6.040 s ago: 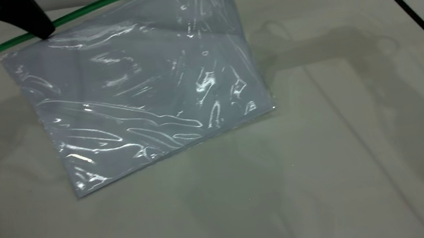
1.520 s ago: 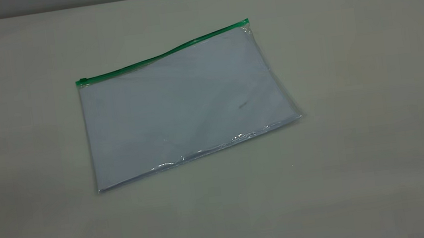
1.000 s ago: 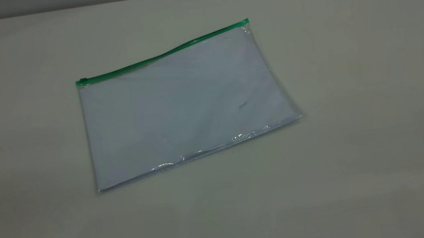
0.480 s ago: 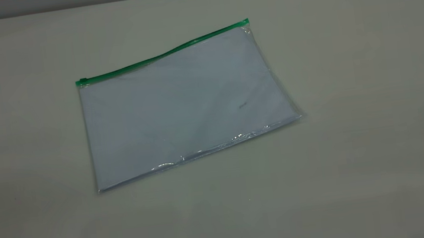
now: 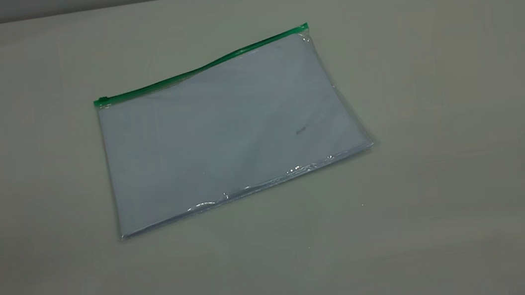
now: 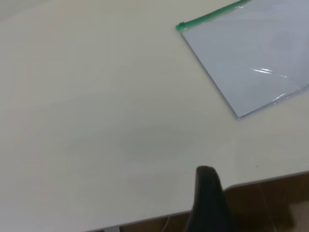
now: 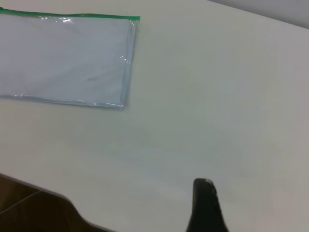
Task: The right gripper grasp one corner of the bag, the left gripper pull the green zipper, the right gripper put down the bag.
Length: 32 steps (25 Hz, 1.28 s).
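Now nearest: left gripper (image 6: 206, 203) and right gripper (image 7: 205, 208) parked back near table (image 5: 461, 93) edge, well apart from bag; jaws' spread cannot tell. Farther: bag (image 5: 225, 132) lies flat mid-table, no longer lifted as seconds ago. Green zipper (image 5: 202, 67) along far edge, released. Task looks finished.

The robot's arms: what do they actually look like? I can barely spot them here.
Little shows. Each wrist view catches only one dark, matte black finger with a rounded tip: the left gripper and the right gripper. No cables, markings or arm links are visible, and the exterior view shows neither arm.
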Motion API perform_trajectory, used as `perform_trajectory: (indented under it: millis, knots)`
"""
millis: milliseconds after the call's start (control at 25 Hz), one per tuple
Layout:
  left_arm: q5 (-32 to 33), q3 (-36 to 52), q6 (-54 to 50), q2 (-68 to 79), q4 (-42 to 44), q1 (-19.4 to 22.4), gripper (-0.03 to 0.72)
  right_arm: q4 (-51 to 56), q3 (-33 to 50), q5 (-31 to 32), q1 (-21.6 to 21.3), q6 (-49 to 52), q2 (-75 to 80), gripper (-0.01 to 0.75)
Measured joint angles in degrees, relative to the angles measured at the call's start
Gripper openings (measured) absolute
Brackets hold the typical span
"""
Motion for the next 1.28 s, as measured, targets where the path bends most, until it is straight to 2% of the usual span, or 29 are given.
perform_trajectory:
  millis: [720, 1000, 1280]
  knots:
    - [0.0, 0.0, 0.0, 0.0, 0.0, 0.0, 0.581, -0.4, 0.0, 0.0, 0.0, 0.2, 0.0, 0.56]
    - [0.0, 0.0, 0.0, 0.0, 0.0, 0.0, 0.581, -7.3, 0.1, -0.2, 0.0, 9.9, 0.0, 0.56]
    - [0.0, 0.0, 0.0, 0.0, 0.0, 0.0, 0.581, -9.2, 0.1, -0.2, 0.0, 11.7, 0.0, 0.56]
